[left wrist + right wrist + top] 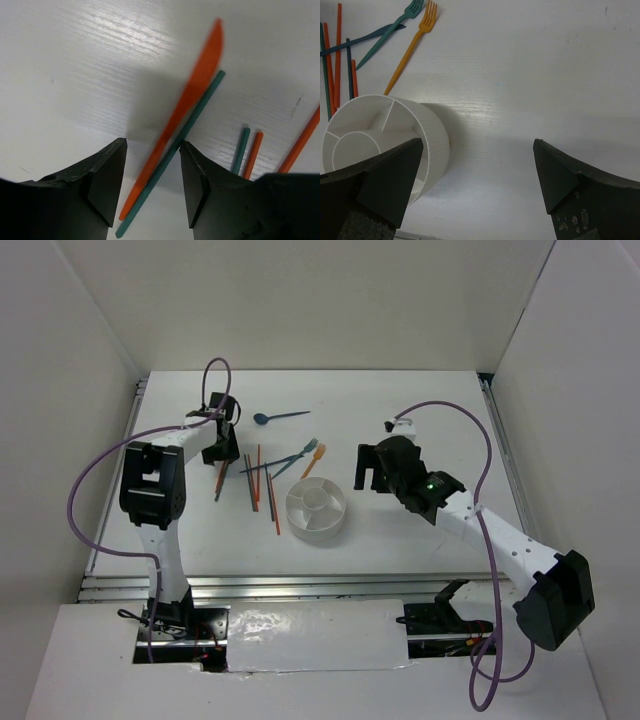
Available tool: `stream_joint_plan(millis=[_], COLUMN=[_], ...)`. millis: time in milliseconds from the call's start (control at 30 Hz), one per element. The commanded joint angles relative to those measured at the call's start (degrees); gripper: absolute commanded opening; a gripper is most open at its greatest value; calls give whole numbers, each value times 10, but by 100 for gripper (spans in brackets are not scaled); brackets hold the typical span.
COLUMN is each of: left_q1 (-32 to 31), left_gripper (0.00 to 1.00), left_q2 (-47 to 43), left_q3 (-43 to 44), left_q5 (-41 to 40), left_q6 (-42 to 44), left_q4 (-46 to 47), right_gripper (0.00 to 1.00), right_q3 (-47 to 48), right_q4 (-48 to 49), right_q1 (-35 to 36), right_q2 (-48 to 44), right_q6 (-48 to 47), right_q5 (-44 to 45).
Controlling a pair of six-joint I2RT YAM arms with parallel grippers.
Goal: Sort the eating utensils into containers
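The table is white with a faint streaked grain, closed in by plain white walls at the back and both sides, with a metal rail along its near edge. The round white holder stands near the middle, its inside split into a central ring and wedge compartments.

The utensils lie on the table left of and beyond the holder: a blue spoon farthest back, a teal fork and an orange fork just behind the holder, and orange chopsticks beside dark ones.

The left gripper is low over the table with its fingers apart, straddling an orange piece (blurred, so its shape is unclear) and a teal chopstick beside it. The right gripper, spread wide, hangs just right of the holder and holds nothing.
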Motion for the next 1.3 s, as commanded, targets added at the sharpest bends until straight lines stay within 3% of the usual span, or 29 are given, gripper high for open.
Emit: stream_joint_plan(millis=[0,233,567,767,1267], left_q1=[13,12,19,44,46], left_gripper=[61,78,74,74,71], left_q2=[11,-42,-85,-127,-46], left_q3=[-4,-19,-53,-84,-42], left_q5=[2,-10,-43,21,27], left_q6=[-6,6,-14,-18,-22], left_q4=[-9,11,26,57,30], right_gripper=[100,100,100,100,100], right_q3=[27,27,26,27,35], right_q4=[7,8,9,8,-8], right_q1=[8,9,16,23,30], right_q2=[1,1,2,7,10], right_q6=[-1,3,4,6,3], right_q5=[13,10,8,8,15])
